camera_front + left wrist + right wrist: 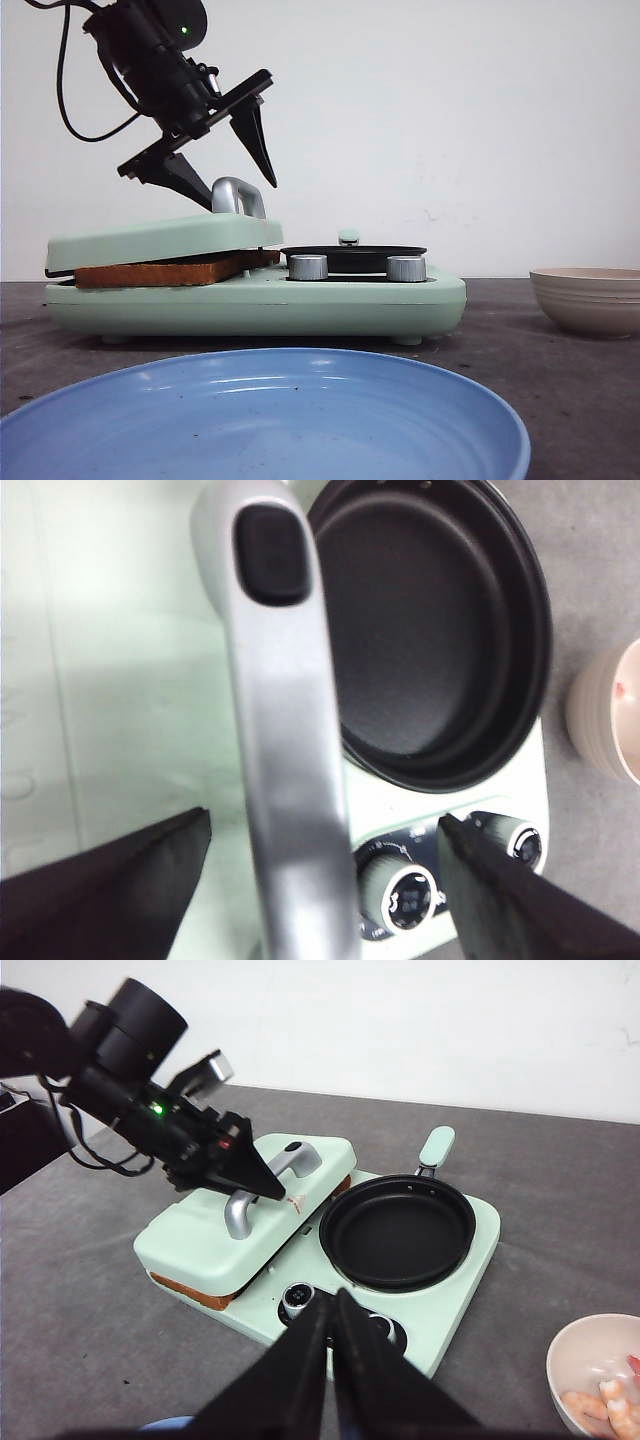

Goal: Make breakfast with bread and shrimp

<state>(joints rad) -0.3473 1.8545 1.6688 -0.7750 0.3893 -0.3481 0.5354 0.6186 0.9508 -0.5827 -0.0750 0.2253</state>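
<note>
Blue plate [262,415] in foreground, front view. Mint breakfast maker [256,300] behind it; bread [160,270] sandwiched under lowered lid [160,240], directly below left gripper [222,150]. Left gripper spread wide, straddling silver lid handle [285,750] without contact. Black pan [397,1230] beside lid. Shrimp bowl [598,1370] apart. Right gripper [333,1310] pressed closed, empty.

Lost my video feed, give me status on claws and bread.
Left claw open above lid handle. Right claw shut, empty. Bread under lid. Nothing blocking.
</note>
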